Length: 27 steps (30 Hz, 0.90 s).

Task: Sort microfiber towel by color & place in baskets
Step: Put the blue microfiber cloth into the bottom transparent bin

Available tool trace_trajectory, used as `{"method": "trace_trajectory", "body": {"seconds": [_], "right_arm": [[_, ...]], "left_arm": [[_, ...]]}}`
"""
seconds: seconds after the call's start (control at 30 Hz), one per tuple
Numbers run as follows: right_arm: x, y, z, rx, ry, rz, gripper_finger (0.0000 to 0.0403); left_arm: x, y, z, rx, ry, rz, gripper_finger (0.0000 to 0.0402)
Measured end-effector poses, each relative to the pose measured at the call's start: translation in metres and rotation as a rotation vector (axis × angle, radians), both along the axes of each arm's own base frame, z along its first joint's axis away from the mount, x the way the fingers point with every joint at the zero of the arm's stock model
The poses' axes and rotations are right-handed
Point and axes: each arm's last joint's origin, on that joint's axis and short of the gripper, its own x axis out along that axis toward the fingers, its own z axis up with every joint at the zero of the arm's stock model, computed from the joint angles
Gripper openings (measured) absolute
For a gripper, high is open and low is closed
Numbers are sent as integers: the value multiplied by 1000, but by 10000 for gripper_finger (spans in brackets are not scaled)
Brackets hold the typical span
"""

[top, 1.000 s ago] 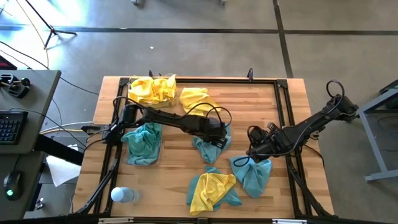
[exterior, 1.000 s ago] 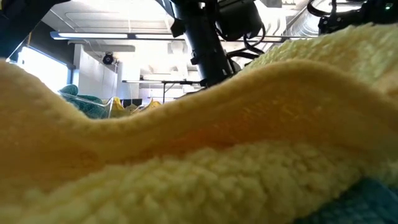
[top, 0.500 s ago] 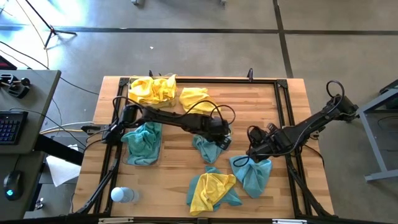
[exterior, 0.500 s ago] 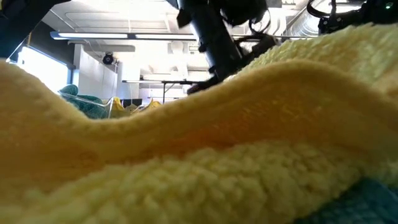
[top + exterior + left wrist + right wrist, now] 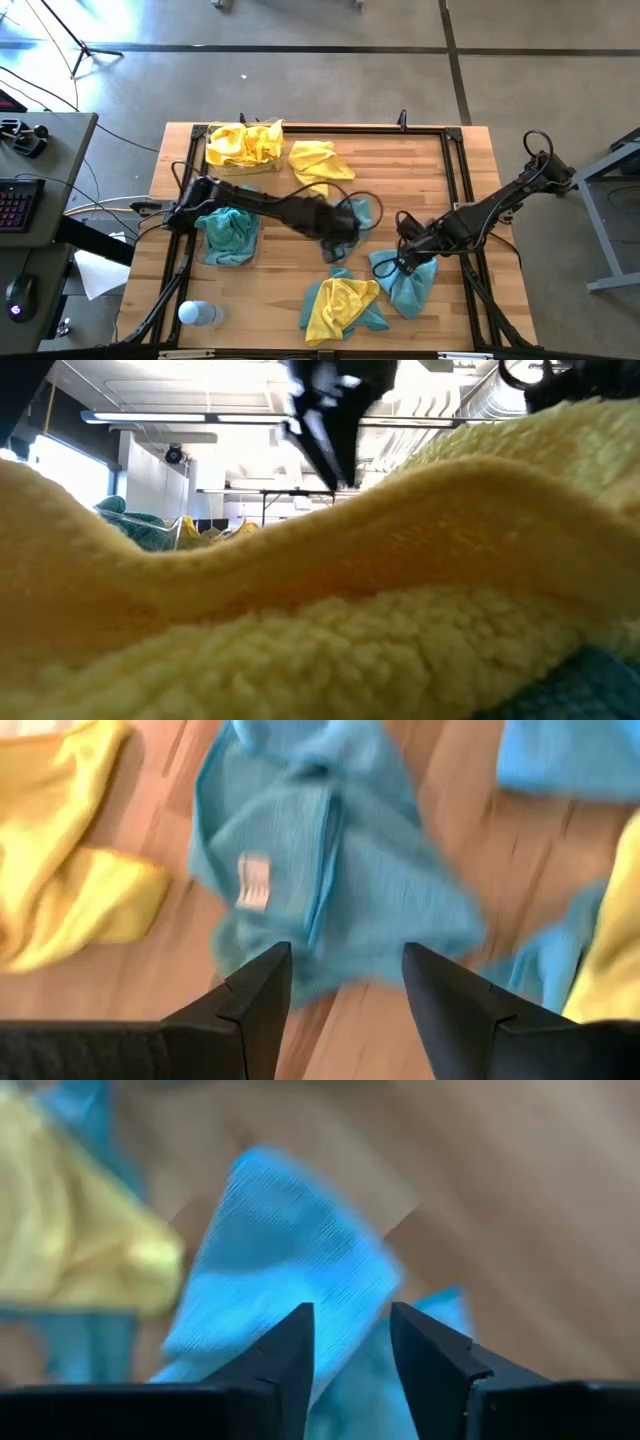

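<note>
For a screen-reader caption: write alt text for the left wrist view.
The left pincer, its two dark fingers open and empty, hangs over a crumpled teal towel with a small pale tag, lying on the wooden table. A yellow towel lies to one side, and more teal cloth shows at the far edge.

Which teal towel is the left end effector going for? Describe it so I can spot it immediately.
Start at the wooden table and find its middle. The teal towel lies crumpled there, alone on bare wood, under the open left end effector. Unlike the other teal cloths, it shows a small pale label and touches no yellow towel.
</note>
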Motion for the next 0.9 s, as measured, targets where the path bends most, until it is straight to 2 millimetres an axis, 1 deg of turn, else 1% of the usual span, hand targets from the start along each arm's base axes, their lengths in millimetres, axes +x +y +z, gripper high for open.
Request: {"method": "trace_trajectory", "body": {"seconds": [0.07,0.17,0.23,0.3,0.4,0.5,0.57,0.63,0.67,0.73,0.77,0.83,0.9], "right_arm": [[-1,7,1,62,-5,0,145],[-2,18,1,126,-14,-30,167],[-3,24,-3,142,3,-57,176],[-3,31,-10,144,44,-89,178],[4,43,-26,166,96,-117,179],[12,54,-48,184,176,-120,179],[16,58,-64,165,225,-143,178],[18,59,-79,131,281,-202,178],[20,61,-83,126,295,-235,176],[22,62,-90,124,311,-286,162],[23,63,-91,124,303,-299,149],[28,66,-87,110,263,-325,108],[34,67,-75,55,217,-342,50]], "left_arm": [[-13,-7,4,30,14,-31,179],[-38,-13,12,44,-30,-39,179],[-58,-15,16,26,-87,-33,179],[-83,-16,18,3,-135,-22,179],[-123,-16,24,-46,-206,-3,179],[-161,-16,35,-85,-264,1,179],[-182,-15,44,-104,-312,-10,179],[-201,-13,52,-109,-361,-33,179],[-208,-12,56,-108,-380,-48,179],[-224,-10,66,-111,-425,-86,179],[-232,-9,70,-116,-446,-103,179],[-248,-7,77,-135,-489,-126,179],[-261,-4,83,-156,-527,-143,179]]}}
